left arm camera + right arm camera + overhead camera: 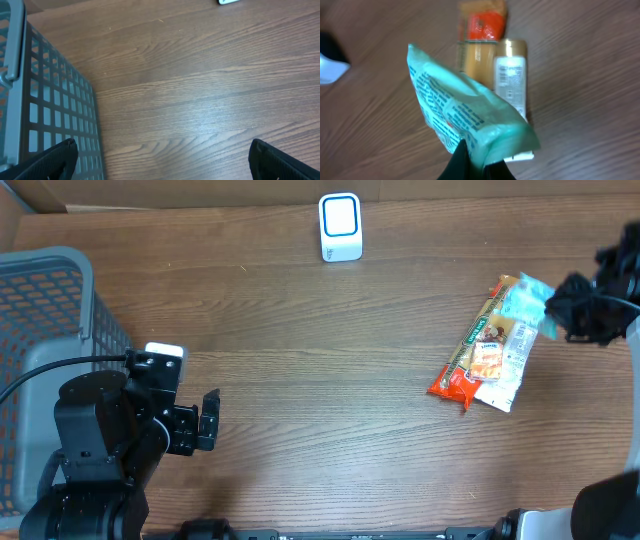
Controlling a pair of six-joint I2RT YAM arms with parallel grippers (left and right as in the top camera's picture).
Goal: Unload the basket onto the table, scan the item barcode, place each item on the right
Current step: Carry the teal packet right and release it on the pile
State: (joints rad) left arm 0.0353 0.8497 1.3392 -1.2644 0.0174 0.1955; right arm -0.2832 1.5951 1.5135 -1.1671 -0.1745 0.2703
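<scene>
My right gripper [482,165] is shut on the edge of a light teal packet [465,115], holding it above the table at the far right [528,302]. Beneath it lie an orange and yellow snack packet [478,352] and a white packet [510,365], also seen in the right wrist view as the orange packet [482,25] and the white label [510,80]. The white and blue barcode scanner [340,226] stands at the back centre. My left gripper [162,160] hangs open over bare wood at the lower left [205,420], with nothing between its fingers.
A grey mesh basket [60,330] stands at the left edge, right beside my left arm, its wall [55,110] close to the left finger. Cardboard lines the table's far edge.
</scene>
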